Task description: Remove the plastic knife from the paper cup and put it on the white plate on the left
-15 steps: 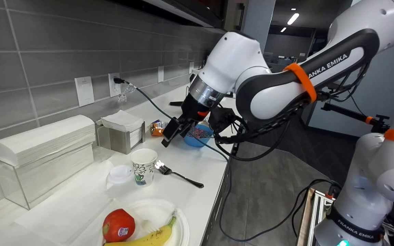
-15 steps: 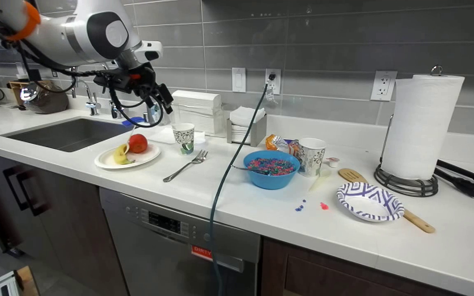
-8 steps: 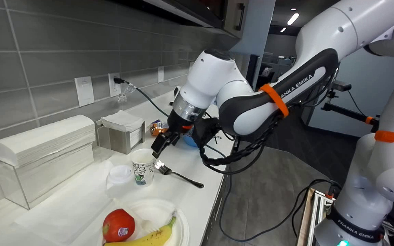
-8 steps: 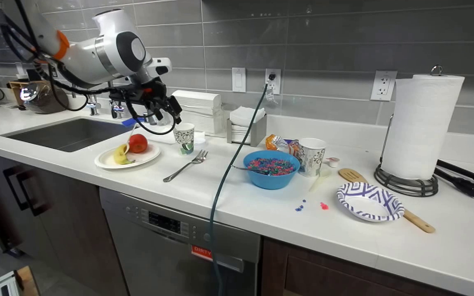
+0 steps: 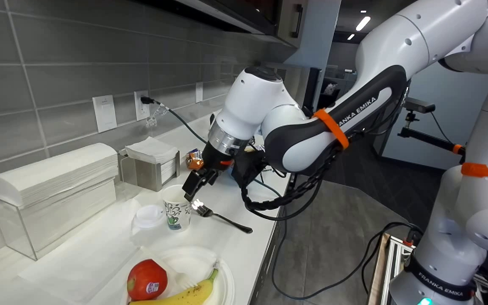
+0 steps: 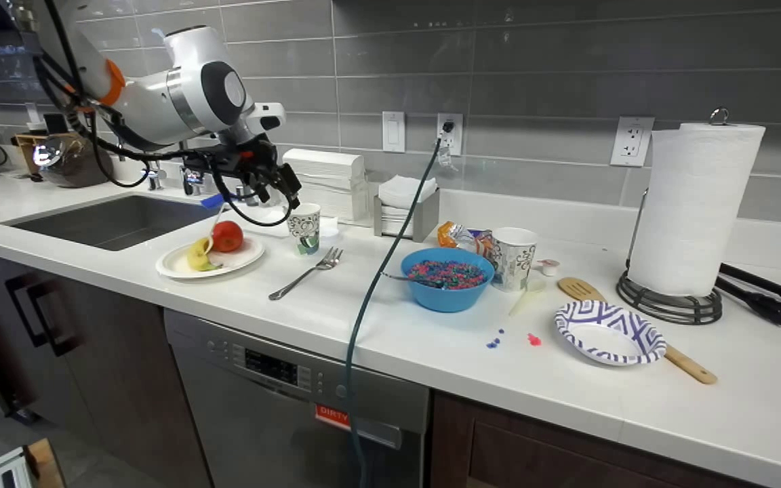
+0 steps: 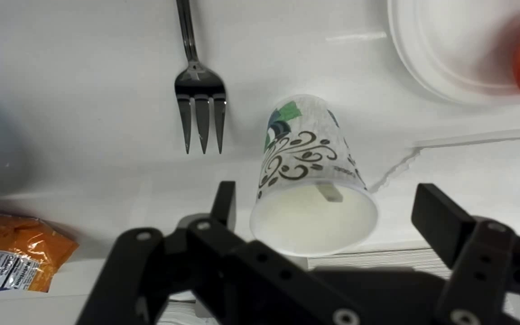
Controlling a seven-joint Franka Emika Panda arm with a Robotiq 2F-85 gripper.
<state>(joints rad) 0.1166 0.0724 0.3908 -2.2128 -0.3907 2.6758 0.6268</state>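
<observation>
At the near end of the counter (image 5: pixel 244 248), as an exterior view shows it, a white plate (image 5: pixel 191 257) holds a round red fruit (image 5: pixel 147 279), a yellow banana (image 5: pixel 195 293) and a pale plastic fork (image 5: pixel 184 279). Just past the plate, a small paper cup (image 5: pixel 178 215) with curly dark print stands up straight. The wrist view shows a short grey mark (image 7: pixel 331 192) inside the cup, by the rim, but nobody can tell whether that is the plastic knife. A shiny metal fork (image 7: pixel 199 82) with 3 prongs lies near the cup. Close to the cup's rim hangs the black gripper (image 7: pixel 326 204). Its 2 fingers (image 7: pixel 443 221) are spread far apart and hold nothing, and the wrist view shows the cup between them. A bit farther off, white napkins (image 5: pixel 151 149) sit in a metal holder (image 5: pixel 144 173) by the wall (image 5: pixel 79 80). Past that come a shiny orange bag (image 5: pixel 194 161) and a blue bowl (image 6: pixel 443 299) full of tiny pink and blue bits (image 6: pixel 448 273). Just beside the bowl stands another paper cup (image 6: pixel 515 261).
</observation>
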